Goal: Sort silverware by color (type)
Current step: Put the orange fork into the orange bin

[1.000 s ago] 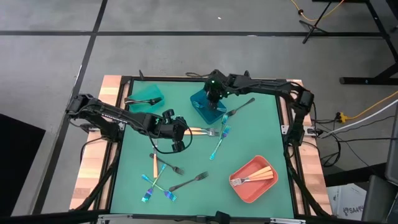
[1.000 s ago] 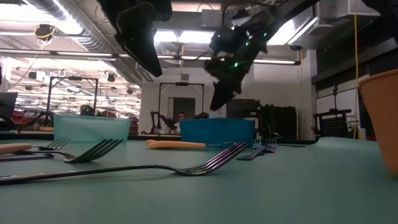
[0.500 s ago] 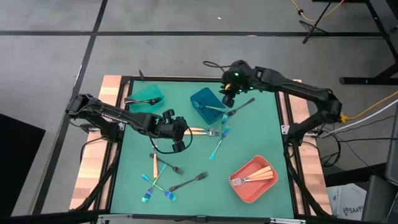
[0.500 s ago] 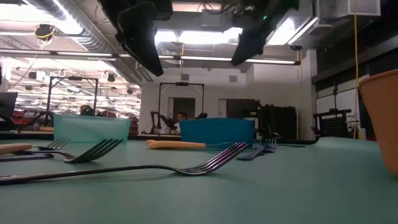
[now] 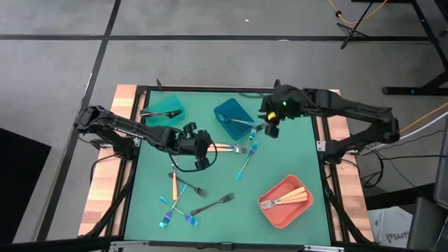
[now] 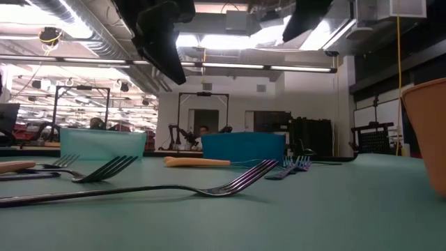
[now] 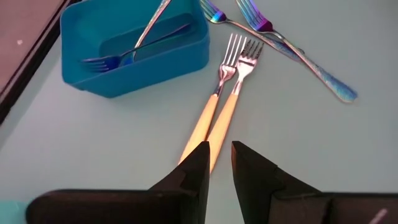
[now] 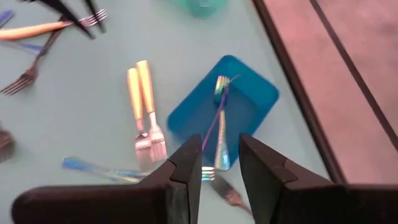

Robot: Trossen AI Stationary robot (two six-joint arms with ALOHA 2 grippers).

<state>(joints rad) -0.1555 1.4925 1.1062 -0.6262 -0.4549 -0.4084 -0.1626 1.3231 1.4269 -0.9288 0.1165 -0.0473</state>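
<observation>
right gripper [image 5: 271, 130] pulls clear of the blue bin [image 5: 233, 117], fingers apart and empty; left gripper [image 7: 217, 163], slightly parted, hovers over the gold-handled forks [image 7: 219, 112].

high: overhead | low: tabletop level | wrists: both see blue bin [image 7: 134, 53]

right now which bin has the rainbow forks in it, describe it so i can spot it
On the green table, look along the far edge near the middle. The blue bin sits there at a slant with two shiny forks inside. The teal bin is in the far left corner and the coral bin near right.
</observation>
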